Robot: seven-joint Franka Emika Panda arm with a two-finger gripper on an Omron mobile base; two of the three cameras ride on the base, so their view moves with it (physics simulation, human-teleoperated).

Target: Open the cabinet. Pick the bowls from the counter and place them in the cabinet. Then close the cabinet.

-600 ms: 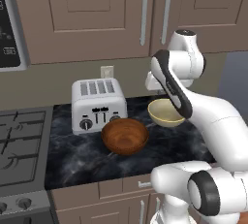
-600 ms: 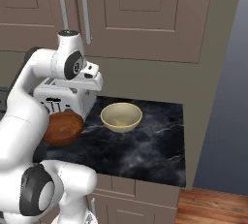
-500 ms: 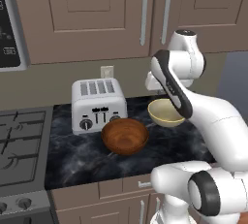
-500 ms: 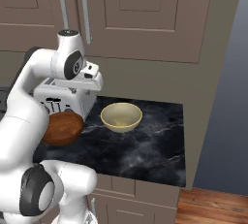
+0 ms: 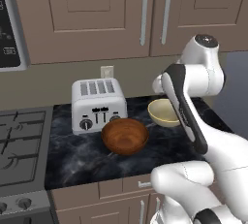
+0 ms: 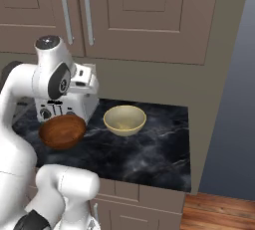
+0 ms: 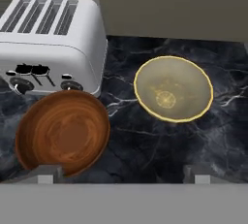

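A shiny red-brown bowl [image 7: 63,132], a pale yellow bowl [image 7: 173,88], a silver toaster [image 7: 48,41], black surface [image 7: 160,145] with white lines.

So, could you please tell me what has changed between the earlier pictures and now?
Only the arm has visibly moved. The arm has shifted its pose over the counter, its fingers still spread wide and holding nothing. The wooden bowl and the cream bowl sit where they were beside the toaster, and the cabinet doors remain closed.
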